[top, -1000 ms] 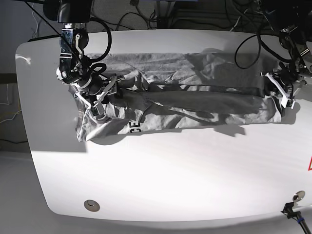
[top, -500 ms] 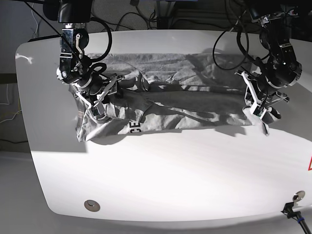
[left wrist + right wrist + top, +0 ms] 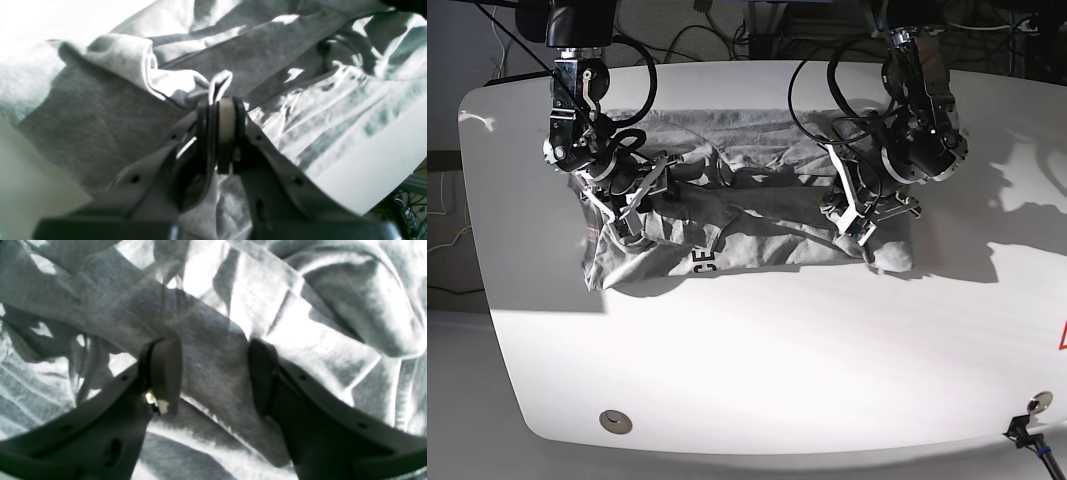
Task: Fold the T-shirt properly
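Base view: left gripper (image 3: 859,222) now mid-table, T-shirt (image 3: 727,200) end folded inward.

This looked like a robotics lab or test bench. A white table (image 3: 757,360) with rounded corners carried two black robot arms, and loose black cables (image 3: 697,35) trailed across the dark floor behind it. A red warning sticker (image 3: 1061,337) sat at the table's edge near a small clamp (image 3: 1027,432).
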You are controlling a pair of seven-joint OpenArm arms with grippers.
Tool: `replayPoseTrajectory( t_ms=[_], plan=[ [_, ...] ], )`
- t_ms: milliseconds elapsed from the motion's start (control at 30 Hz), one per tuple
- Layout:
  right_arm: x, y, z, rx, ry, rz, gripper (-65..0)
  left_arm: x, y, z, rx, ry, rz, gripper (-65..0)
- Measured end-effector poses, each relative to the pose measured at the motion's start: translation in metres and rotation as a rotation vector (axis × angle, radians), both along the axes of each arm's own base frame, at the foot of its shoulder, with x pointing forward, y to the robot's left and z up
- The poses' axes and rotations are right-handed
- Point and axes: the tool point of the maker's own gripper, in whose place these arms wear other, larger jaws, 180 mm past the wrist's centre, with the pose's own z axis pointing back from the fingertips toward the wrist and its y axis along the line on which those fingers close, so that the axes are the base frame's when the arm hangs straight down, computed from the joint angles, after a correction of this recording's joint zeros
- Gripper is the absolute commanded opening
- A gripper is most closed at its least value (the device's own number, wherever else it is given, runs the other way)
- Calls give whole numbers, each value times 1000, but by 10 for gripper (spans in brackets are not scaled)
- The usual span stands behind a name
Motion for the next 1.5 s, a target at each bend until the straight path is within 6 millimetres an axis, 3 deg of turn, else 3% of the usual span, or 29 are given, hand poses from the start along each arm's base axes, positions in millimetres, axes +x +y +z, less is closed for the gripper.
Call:
replayPoseTrajectory(
  t_ms=[267,533,733,833,1033,1167,1233,1333,1433,1500],
  plan=[
    [1,0,-2,12,-4,-4,-342,-6,-54,9,-40,-20,-146,-650],
    [1,0,-2,11,-4,-4,-342,-6,-55,9,-39,-20,-149,-650],
    [1,0,-2,11,-4,-4,-342,-13,-80,13,-52,-28,-228,-650],
    [1,0,-2,11,-4,-4,-342,-18,-86,4,-49,1,-257,-650],
    [1,1,-2,15,-4,-5,-342,-13,-84,2,-44,3,-251,-650],
    [1,1,-2,15,-4,-4,-342,-13,-86,4,-53,1,-252,-303],
    [1,1,-2,15,-4,-4,-342,-13,-86,3,-51,0,-253,-177],
    [1,1,-2,15,-4,-4,-342,-9,-90,9,-43,-18,-272,-97],
    [1,1,-2,15,-3,-4,-342,-3,-95,19,-44,-53,-290,-92],
    [1,1,-2,15,-4,-4,-342,9,-85,30,-14,-102,-282,-92]
  ],
)
